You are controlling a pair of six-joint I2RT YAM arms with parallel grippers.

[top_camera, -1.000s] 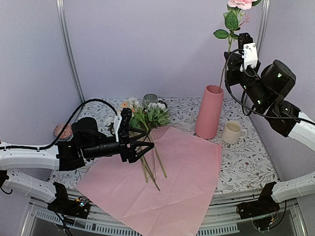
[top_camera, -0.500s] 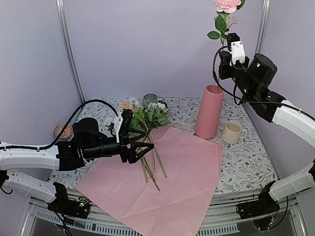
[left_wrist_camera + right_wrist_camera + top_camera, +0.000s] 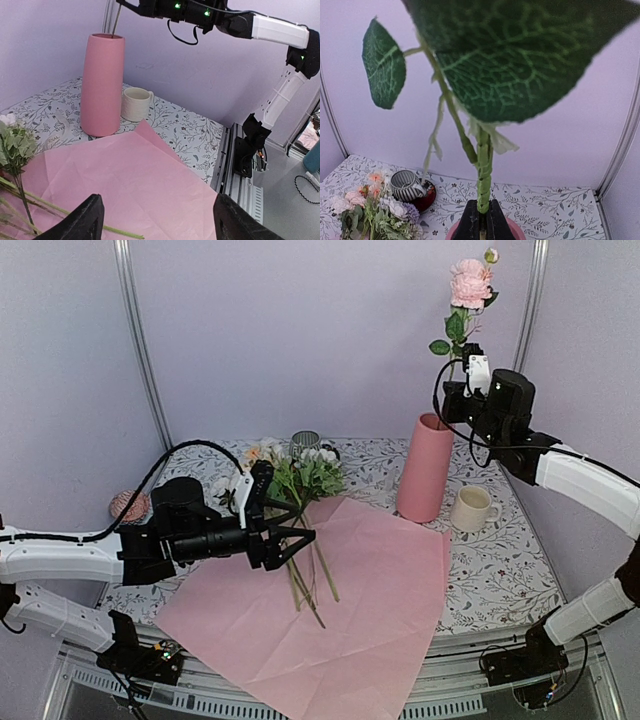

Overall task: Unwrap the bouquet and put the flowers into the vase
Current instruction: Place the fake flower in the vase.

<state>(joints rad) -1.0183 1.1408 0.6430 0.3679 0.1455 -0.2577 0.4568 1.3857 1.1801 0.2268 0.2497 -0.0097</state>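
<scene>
The walls are plain lilac on every side, and the table is covered by a white cloth point(image 3: 500, 580) printed with small grey twigs. In the lower middle of the top view the pink wrapping paper point(image 3: 340, 610) lies open and flat, so the bouquet looks already unwrapped. The vase point(image 3: 424, 475) stands upright right of centre, just behind the paper's far right corner, with a cream cup point(image 3: 470, 508) just beside it on the right and a striped mug point(image 3: 304, 443) at the back. One pink rose point(image 3: 470, 282) is high in the upper right. The right gripper point(image 3: 480, 222) is pressed together on its green stem below the leaves, and the lower end of the stem reaches the mouth of the vase, seemingly just inside. The other flowers point(image 3: 300, 480) lie at the paper's far left edge, heads toward the back wall and stems on the paper. The left gripper point(image 3: 292, 543) hovers over these stems, spread wide and holding nothing. The flowers are probably very light, with thin stems that are stiff but bend a little, and soft cloth heads and leaves. The middle of a stem is likely the best place to pinch. A stem lying flat may be hard to take without catching the paper. The tall narrow vase could tip if a stem pushes on its rim.
</scene>
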